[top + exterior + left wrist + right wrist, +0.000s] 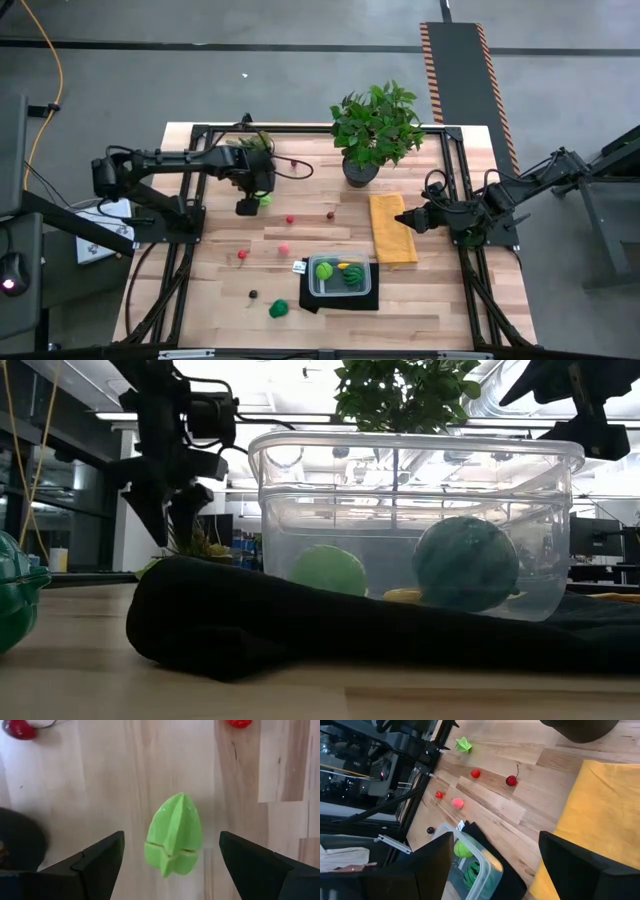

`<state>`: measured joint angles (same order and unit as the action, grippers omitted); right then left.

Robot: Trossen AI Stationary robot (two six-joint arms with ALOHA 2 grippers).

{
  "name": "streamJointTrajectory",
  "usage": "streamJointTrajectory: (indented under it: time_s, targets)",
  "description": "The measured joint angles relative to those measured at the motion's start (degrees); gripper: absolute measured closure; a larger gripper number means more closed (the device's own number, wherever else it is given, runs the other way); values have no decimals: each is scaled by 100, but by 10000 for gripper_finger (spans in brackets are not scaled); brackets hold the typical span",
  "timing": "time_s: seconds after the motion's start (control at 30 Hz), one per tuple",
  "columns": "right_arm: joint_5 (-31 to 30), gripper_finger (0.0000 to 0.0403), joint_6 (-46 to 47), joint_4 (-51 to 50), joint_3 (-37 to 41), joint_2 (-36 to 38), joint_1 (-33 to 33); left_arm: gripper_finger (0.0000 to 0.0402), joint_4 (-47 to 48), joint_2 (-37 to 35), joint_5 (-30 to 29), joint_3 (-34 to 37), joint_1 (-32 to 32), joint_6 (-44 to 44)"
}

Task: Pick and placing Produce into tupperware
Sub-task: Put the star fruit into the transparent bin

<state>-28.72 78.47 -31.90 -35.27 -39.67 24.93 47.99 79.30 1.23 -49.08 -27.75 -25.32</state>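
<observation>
Overhead, the left gripper (249, 204) hangs upper left of centre over a light green piece (265, 199); the tupperware (340, 276) sits low centre on a black mat (338, 298). From counter (300, 700) level, three pieces show inside the tupperware. Left wrist: fingers (102, 857) spread wide, flanking the green piece untouched. Right wrist: the right gripper (492, 862) gapes empty beside a yellow cloth (600, 810). No writing legible.

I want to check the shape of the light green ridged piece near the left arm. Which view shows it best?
The left wrist view: the light green ridged piece fills the middle, ridges plain, lying on the table between the open left tool fingers. The high view shows a small speck, the right wrist view a small far shape; the low view does not clearly show it.
</observation>
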Motion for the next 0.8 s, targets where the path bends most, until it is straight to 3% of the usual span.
streamJointTrajectory:
  time_s: [0.8]
  targets:
    - [-1, 121, 6, 2, 0, -1, 0, 85, 0, 948, 71, 2, 0, -42]
